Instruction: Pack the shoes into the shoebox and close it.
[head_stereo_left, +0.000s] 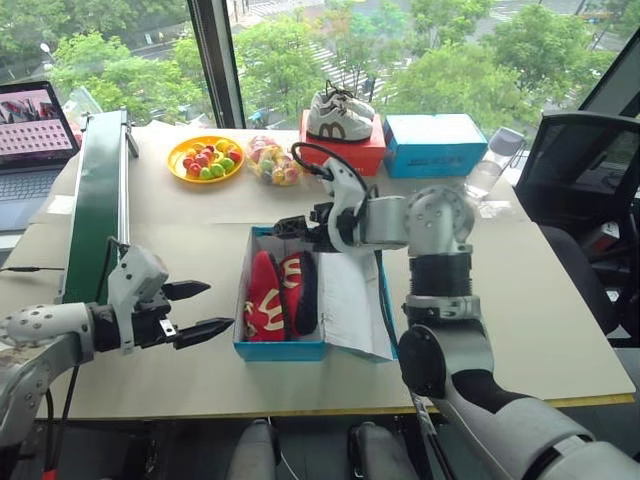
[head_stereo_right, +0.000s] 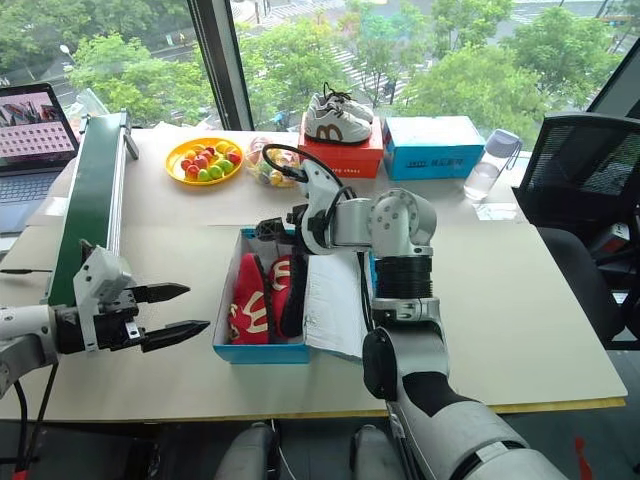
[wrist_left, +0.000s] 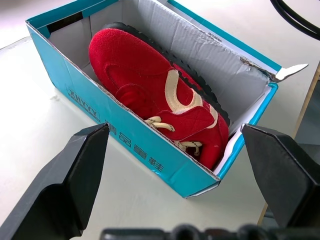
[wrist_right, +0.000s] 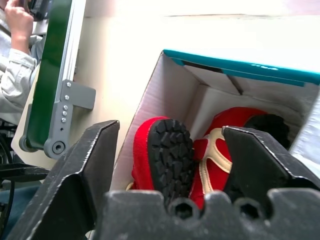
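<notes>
The shoebox (head_stereo_left: 280, 350) is bright blue and stands open at the table's middle. Its lid (head_stereo_left: 352, 300) lies flat to the right, white side up. The shoes lie side by side inside it on their sides, one red sneaker (head_stereo_left: 262, 300) on the left and the other (head_stereo_left: 298, 288) next to it. My right gripper (head_stereo_left: 288, 230) hangs over the box's far end, open, with nothing between its fingers (wrist_right: 75, 170). My left gripper (head_stereo_left: 218, 306) is open and level, just left of the box's front corner. In the left wrist view a red shoe (wrist_left: 145, 85) shows in the box beyond the spread fingers (wrist_left: 70, 185).
At the back stand a red shoebox (head_stereo_left: 345, 155) with white sneakers (head_stereo_left: 338, 115) on top, another blue box (head_stereo_left: 435, 145), a yellow fruit plate (head_stereo_left: 206, 158), a bag of sweets (head_stereo_left: 272, 162) and a bottle (head_stereo_left: 487, 172). A green conveyor (head_stereo_left: 98, 200) and a laptop (head_stereo_left: 30, 130) are on the left. A person's sleeve (wrist_right: 15, 70) shows beyond the conveyor.
</notes>
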